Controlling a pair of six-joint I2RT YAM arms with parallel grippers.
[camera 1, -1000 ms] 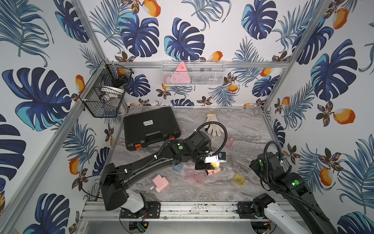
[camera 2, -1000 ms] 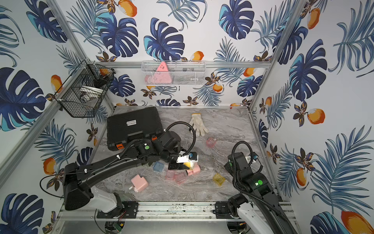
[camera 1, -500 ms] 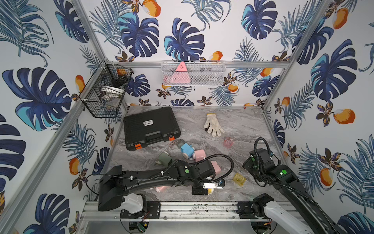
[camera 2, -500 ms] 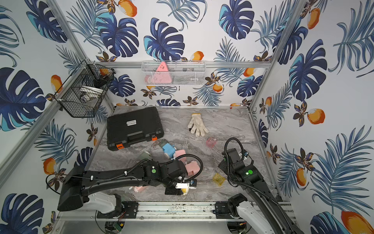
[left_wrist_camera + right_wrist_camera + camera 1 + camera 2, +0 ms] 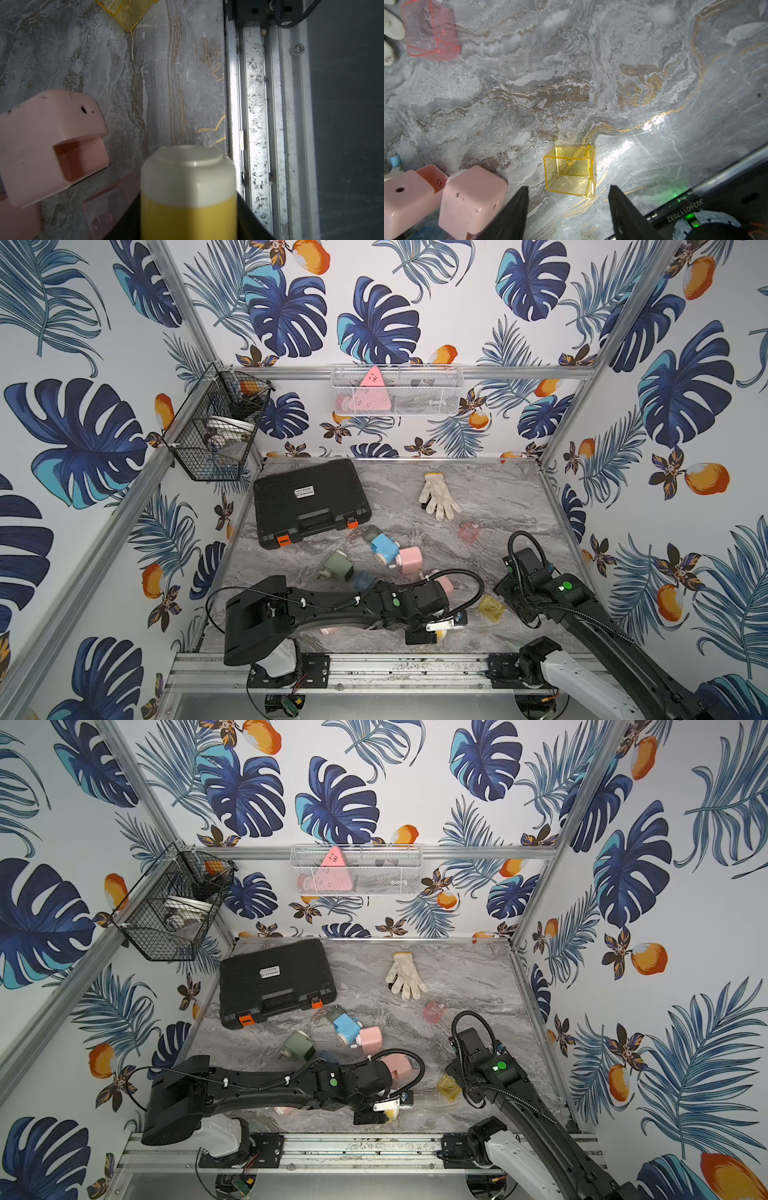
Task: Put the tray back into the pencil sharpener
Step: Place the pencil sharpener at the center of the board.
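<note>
Right wrist view looks almost straight down on the yellow tray [image 5: 570, 170], which lies by itself on the marble table [image 5: 591, 72] with its open side towards the camera. It sits at about 5 o'clock on the table in both top views [image 5: 491, 608] [image 5: 449, 1088]. The right gripper [image 5: 568, 190] hangs just over it with its jaws spread wider than the tray, one on each side and neither touching. To my eye that is a line-up to take it by two opposite walls. Round at 6 o'clock, close to the front rail, the left gripper [image 5: 441, 625] is pinching the yellow sharpener [image 5: 188, 187] by its body, the cream end pointing away from the wrist. I judge it is held there, with the tray at its 2 o'clock, so the two arms can meet without a long carry. I cannot see the sharpener's slot from any view, so I cannot tell whether it faces the tray. Two pink sharpeners [image 5: 471, 199] stand at the tray's 9 o'clock, close enough that a wide jaw could nudge them. A pink tray [image 5: 430, 31] lies well apart, towards 2 o'clock.
</note>
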